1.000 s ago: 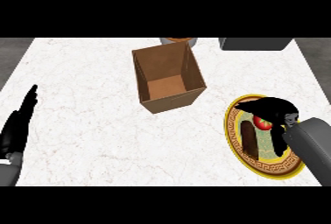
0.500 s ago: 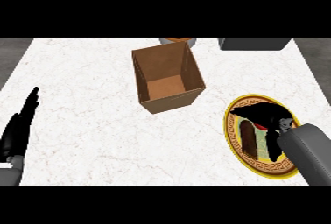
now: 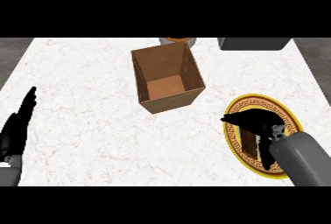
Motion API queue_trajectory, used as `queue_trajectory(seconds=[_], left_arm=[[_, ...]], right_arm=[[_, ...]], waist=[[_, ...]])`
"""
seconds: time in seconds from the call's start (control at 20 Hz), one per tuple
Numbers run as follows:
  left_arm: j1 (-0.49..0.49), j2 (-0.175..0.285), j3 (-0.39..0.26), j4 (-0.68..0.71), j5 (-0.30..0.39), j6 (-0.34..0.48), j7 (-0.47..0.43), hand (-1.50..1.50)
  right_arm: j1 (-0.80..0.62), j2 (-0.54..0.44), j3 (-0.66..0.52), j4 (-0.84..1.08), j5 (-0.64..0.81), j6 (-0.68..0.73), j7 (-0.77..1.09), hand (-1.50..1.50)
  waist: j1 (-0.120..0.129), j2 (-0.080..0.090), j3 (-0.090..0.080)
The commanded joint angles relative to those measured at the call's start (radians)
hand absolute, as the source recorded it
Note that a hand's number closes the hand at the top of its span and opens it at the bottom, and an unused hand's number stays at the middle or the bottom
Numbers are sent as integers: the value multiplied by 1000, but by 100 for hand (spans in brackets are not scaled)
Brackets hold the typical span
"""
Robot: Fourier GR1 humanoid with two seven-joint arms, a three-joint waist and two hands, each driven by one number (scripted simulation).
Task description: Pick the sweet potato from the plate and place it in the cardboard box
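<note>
The gold-rimmed plate (image 3: pixel 288 117) with a pale green middle lies at the counter's right front. My right hand (image 3: pixel 256 121) sits low over the plate's middle, fingers curled downward beside the sweet potato, which they partly hide. The open cardboard box (image 3: pixel 167 78) stands upright at the counter's middle back, left of and behind the plate, with nothing visible inside. My left hand (image 3: pixel 19 127) rests open at the left edge, fingers straight and pointing away from me, far from box and plate.
A dark grey block (image 3: pixel 252 43) stands at the back right edge. A round brown and grey object (image 3: pixel 176 40) peeks out just behind the box. White marble counter stretches between the left hand and the box.
My right hand has dropped onto the plate and shifted slightly left; the red tomato that showed between its fingers is now covered. The left hand barely moved.
</note>
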Motion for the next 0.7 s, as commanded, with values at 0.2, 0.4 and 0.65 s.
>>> queue_trajectory(seconds=[0.2,0.4,0.65], left_arm=[[-27,12,68,87,1,-71,-57,0],[-68,-22,45,-12,-39,-52,80,0],[-16,-68,27,-3,-75,-28,21,0]], right_arm=[[36,53,29,12,116,15,94,-150],[37,48,9,88,147,-19,57,-150],[0,101,40,149,237,-249,17,150]], waist=[[-1,1,0],[-1,1,0],[7,2,1]])
